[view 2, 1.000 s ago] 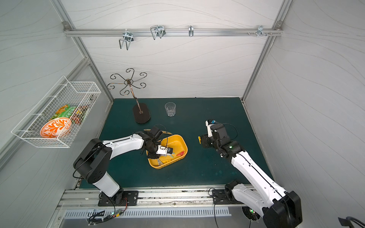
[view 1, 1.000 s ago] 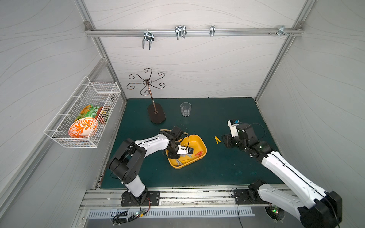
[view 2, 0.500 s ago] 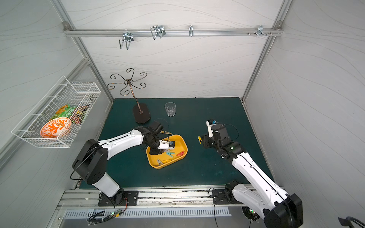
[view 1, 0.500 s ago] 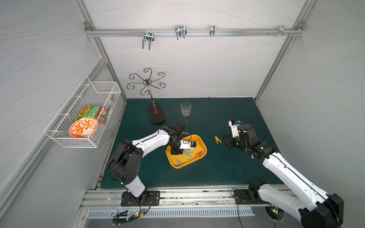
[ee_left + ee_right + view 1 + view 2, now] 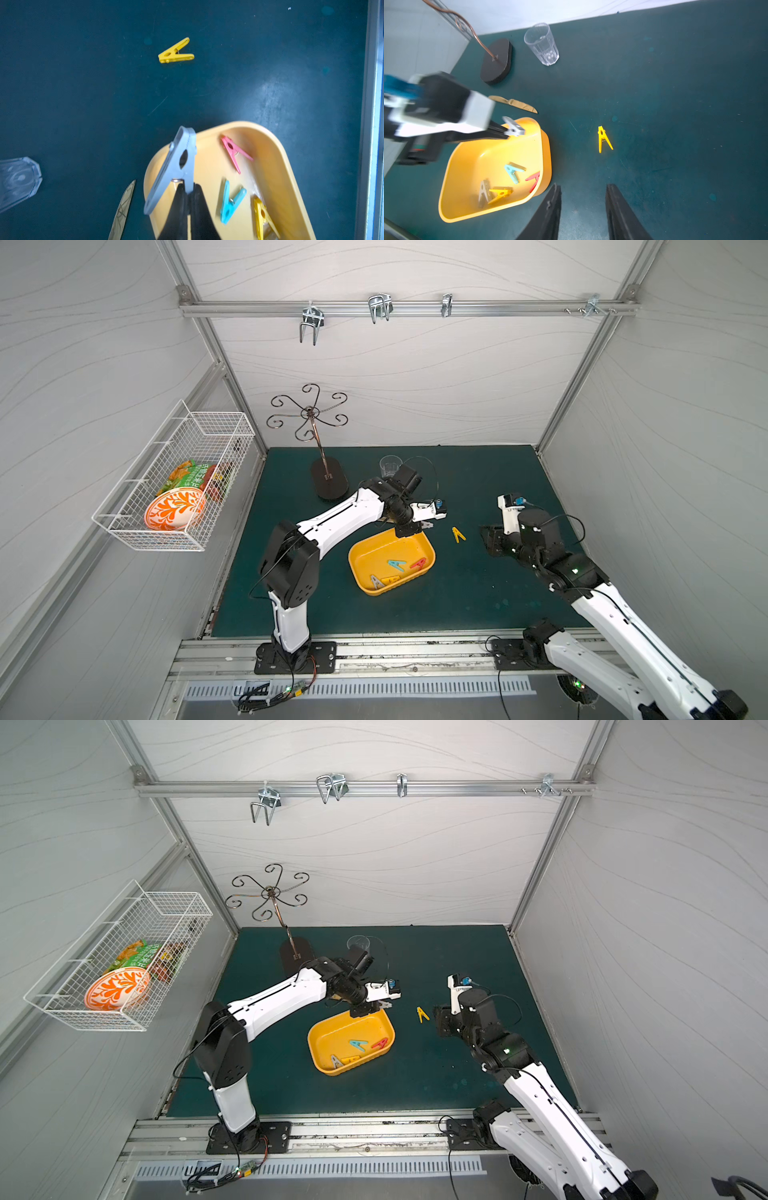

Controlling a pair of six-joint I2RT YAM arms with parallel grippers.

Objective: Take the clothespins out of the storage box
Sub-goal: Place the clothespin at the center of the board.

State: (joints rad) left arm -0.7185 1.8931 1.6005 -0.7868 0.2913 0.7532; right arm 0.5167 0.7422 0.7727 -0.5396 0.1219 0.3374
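Four clothespins [image 5: 397, 565] lie in the storage box [image 5: 374, 556]; yellow clothespin [image 5: 458, 534] outside, grey clothespin [image 5: 175, 166] held above its rim.

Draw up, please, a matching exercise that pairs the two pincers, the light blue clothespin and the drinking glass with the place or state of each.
Things
1. left pincer
2. right pincer
3. light blue clothespin
4. drinking glass

Place or state
a. lying in the storage box
b. open, holding nothing
c. upright on the mat
d. shut on a grey clothespin

Pairs: 1-d, 2-b, 3-a, 4-c
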